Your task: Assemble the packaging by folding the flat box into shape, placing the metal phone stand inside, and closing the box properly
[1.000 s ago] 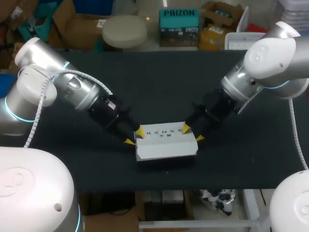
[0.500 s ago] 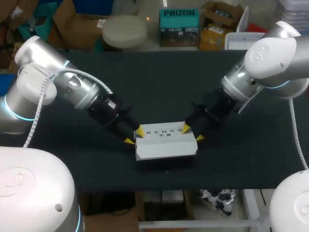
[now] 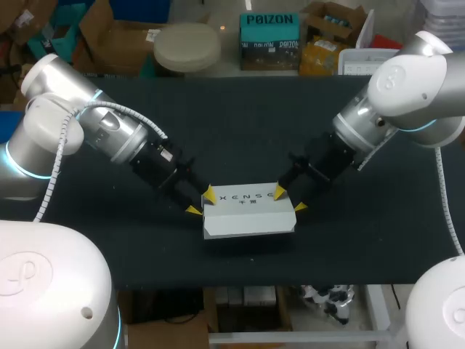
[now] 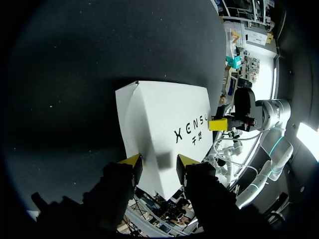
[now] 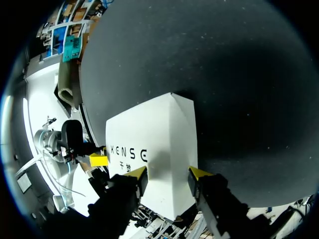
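Note:
A white box (image 3: 251, 214) with dark lettering on top sits at the middle of the black table (image 3: 240, 123), near its front edge. My left gripper (image 3: 201, 202) is shut on the box's left end, one yellow tip on each side. My right gripper (image 3: 289, 201) grips the right end the same way. In the left wrist view the box (image 4: 164, 124) runs out ahead from between my left gripper's (image 4: 158, 162) tips. In the right wrist view the box (image 5: 154, 139) likewise lies between my right gripper's (image 5: 168, 174) tips. A shadow lies under the box. No phone stand is visible.
Bare black mat surrounds the box on all sides, with wide room behind it toward the table's far edge. The front edge of the table runs close below the box.
The box's lower edge and its shadow look about the same. My left arm has barely moved. Both grips are unchanged.

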Available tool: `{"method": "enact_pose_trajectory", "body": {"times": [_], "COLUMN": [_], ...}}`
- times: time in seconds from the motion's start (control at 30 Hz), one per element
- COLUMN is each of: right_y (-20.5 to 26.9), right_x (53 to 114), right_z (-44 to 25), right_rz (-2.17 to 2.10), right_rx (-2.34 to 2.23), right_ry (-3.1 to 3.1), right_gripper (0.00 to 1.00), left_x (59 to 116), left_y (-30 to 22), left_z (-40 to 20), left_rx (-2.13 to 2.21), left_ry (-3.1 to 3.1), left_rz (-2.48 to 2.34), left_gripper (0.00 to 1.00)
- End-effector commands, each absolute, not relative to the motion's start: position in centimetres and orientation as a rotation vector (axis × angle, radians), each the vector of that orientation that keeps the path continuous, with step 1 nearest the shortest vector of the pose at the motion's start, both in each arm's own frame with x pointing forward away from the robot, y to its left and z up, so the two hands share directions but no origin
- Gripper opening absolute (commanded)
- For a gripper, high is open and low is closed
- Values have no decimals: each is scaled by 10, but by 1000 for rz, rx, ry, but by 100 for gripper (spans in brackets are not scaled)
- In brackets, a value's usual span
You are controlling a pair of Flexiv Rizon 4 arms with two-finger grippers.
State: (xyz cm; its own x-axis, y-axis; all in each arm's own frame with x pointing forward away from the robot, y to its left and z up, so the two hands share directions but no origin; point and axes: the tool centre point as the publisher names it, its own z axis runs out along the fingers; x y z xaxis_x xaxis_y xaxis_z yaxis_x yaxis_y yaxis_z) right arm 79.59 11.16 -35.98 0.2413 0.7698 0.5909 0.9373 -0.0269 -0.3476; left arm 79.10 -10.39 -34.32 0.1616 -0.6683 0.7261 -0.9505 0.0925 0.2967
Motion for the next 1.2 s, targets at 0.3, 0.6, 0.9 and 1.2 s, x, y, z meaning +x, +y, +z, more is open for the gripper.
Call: {"method": "enact_pose_trajectory", "body": {"times": [0.3,0.6,0.9,1.2], "right_y": [120,122,122,120], "right_x": [798,798,796,796], "right_z": [-362,-369,-375,-381], "right_rz": [-303,-298,-298,-297], "right_rx": [-1829,-1824,-1829,-1829], "right_ry": [-1573,-1579,-1588,-1594], "right_gripper": [54,54,55,55], "left_x": [791,789,785,781], "left_y": [-109,-109,-107,-108], "left_z": [-345,-350,-356,-361], "left_rx": [1649,1654,1667,1683], "left_ry": [-1589,-1610,-1647,-1703], "left_rz": [450,457,481,507], "left_gripper": [46,47,49,53]}}
